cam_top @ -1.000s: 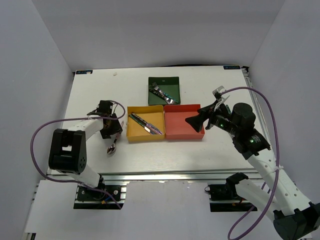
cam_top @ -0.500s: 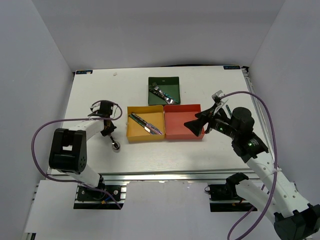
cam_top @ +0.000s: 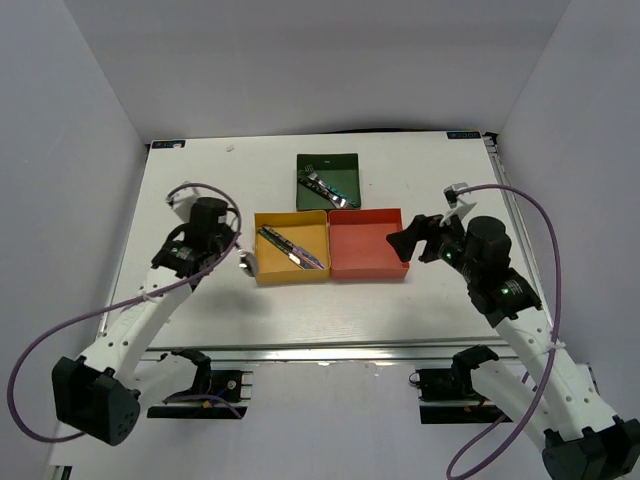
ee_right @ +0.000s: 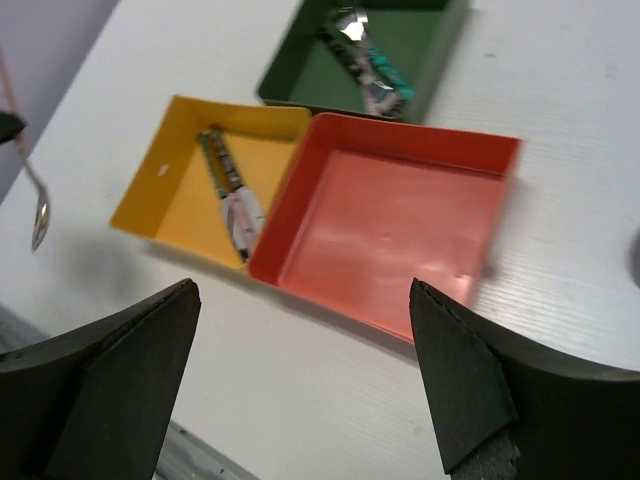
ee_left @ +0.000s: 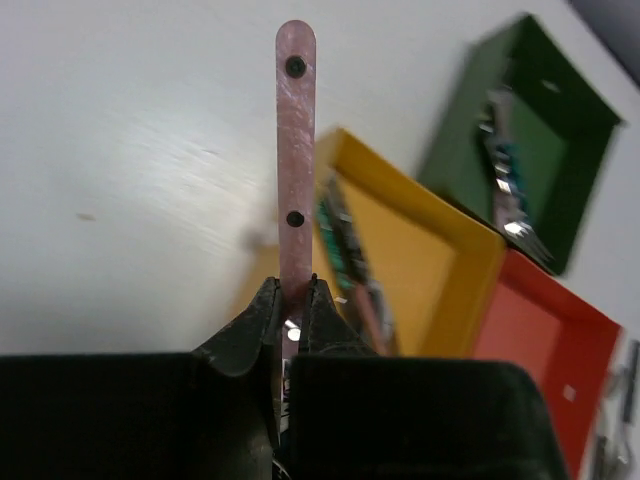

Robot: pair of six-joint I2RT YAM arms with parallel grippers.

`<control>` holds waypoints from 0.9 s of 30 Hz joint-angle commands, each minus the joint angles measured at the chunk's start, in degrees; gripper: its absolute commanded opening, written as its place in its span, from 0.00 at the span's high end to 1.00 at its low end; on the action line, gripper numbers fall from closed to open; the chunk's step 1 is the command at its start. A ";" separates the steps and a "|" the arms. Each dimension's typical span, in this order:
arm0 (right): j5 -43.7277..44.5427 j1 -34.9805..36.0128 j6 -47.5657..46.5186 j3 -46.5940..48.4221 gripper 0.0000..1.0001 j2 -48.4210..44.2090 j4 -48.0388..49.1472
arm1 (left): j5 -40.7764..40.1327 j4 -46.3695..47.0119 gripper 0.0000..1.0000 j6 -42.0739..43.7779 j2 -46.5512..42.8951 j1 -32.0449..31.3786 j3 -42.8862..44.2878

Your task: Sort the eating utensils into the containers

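My left gripper (cam_top: 236, 256) (ee_left: 292, 290) is shut on the pink handle of a spoon (ee_left: 295, 150), held off the table just left of the yellow tray (cam_top: 280, 264) (ee_left: 430, 270). The right wrist view shows the spoon (ee_right: 38, 210) hanging bowl down. Two utensils (cam_top: 292, 247) (ee_right: 232, 195) lie in the yellow tray. More utensils (cam_top: 328, 185) (ee_right: 365, 60) lie in the green tray (cam_top: 345, 165) (ee_right: 300, 70). The red tray (cam_top: 365, 250) (ee_right: 400, 230) holds nothing. My right gripper (cam_top: 415, 240) (ee_right: 300, 300) stands wide open at the red tray's right edge, holding nothing.
The three trays sit together mid-table, green behind yellow and red. A silver utensil end (cam_top: 457, 188) shows on the table by the right arm's cable. White walls close in the table on three sides.
My left gripper shut on the spoon's pink handle and lifted it off the table, moving right toward the yellow tray. The right gripper drew back to the right from over the red tray.
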 commanded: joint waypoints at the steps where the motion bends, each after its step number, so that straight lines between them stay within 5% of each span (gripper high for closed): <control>1: 7.52 -3.61 3.17 1.68 0.10 -2.50 -3.64 | -1.34 7.08 1.00 -11.11 3.28 -13.43 1.71; 7: 13.07 -7.14 3.71 5.19 0.11 -5.58 -9.27 | -18.04 20.46 1.00 -23.43 17.16 -31.15 9.43; 11: 16.22 -7.67 2.65 7.66 0.11 -5.67 -12.96 | -19.37 24.23 1.00 -28.36 30.34 -33.62 18.13; 16: 18.34 -8.02 0.98 8.71 0.11 -6.55 -15.51 | -18.33 18.28 1.00 -33.10 47.66 -35.20 33.95; 27: 15.01 -8.20 -0.51 8.72 0.11 -6.02 -15.69 | -15.95 25.30 1.00 -42.34 57.96 -37.31 37.39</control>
